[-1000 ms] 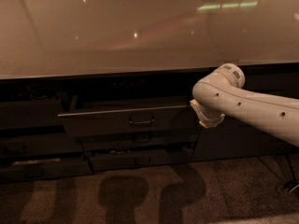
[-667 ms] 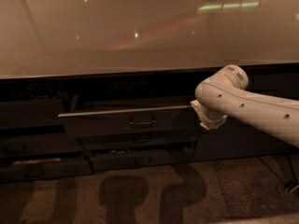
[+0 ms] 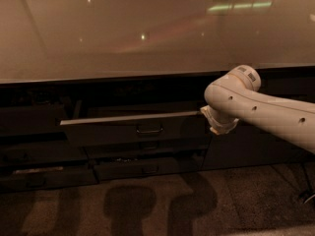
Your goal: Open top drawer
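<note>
The top drawer (image 3: 133,131) is a wide dark grey front with a small centred loop handle (image 3: 149,130). It stands pulled out a little from the dark cabinet, and its light top edge shows. My white arm (image 3: 266,114) reaches in from the right. My gripper (image 3: 212,123) is at the arm's bent end, right at the drawer front's right end. It is pale and visible against the dark cabinet.
A pale glossy countertop (image 3: 147,33) overhangs the drawers. Shorter dark drawer fronts (image 3: 147,168) sit below the top drawer. A dark cabinet panel (image 3: 251,146) is to the right. The speckled floor (image 3: 147,205) carries shadows in front.
The arm has shifted very slightly to the right. The drawer stands pulled out about as far as before.
</note>
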